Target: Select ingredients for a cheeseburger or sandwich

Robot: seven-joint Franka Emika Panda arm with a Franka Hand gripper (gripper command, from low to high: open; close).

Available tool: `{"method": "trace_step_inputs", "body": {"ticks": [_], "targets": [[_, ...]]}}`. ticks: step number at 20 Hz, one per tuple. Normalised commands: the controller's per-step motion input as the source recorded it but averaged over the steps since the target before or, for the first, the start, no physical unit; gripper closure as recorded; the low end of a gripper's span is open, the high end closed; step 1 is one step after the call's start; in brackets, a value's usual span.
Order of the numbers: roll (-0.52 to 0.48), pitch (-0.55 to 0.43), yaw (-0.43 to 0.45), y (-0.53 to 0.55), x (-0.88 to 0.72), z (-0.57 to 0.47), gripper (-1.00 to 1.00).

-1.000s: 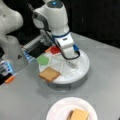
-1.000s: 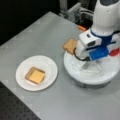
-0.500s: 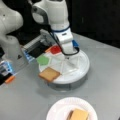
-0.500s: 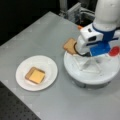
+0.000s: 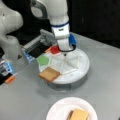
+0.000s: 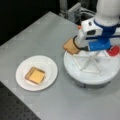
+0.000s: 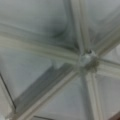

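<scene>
1. The hand (image 5: 64, 53) is low over the middle of the white divided tray (image 5: 83, 67), close above the hub where the dividers meet; in a front view it sits under the blue and white wrist (image 6: 96, 51).
2. Whether its fingers are spread or closed cannot be told, and nothing can be seen held in it.
3. The wrist view shows only the tray's white dividers (image 7: 50, 53) and their hub (image 7: 86, 60), seen from very close.
4. Nearest the hand in the tray are the red disc (image 5: 54, 49) and the green lettuce (image 5: 42, 60), each in its own compartment.
5. A tan bread square (image 5: 49, 74) lies tilted on the tray's rim, partly overhanging it; it shows in both front views (image 6: 70, 46).
6. Apart from the tray, the white paper plate (image 6: 47, 67) stands on the grey tabletop (image 6: 37, 32).
7. On the plate lies a bread square with the yellow cheese square (image 6: 36, 76) on top.
</scene>
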Motion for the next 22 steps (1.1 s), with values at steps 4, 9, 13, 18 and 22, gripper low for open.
{"method": "trace_step_inputs", "body": {"ticks": [4,9,13,18,22], "targets": [[-0.008,0.159,-0.412,-0.08,0.24,0.31,-1.0],[-0.009,0.2,-0.334,-0.1,0.24,0.34,-1.0],[0.038,0.196,-0.223,-0.19,0.25,0.29,-1.0],[0.049,0.206,-0.193,-0.27,0.21,0.29,-1.0],[0.041,0.272,-0.167,-0.22,0.09,0.34,-1.0]]}}
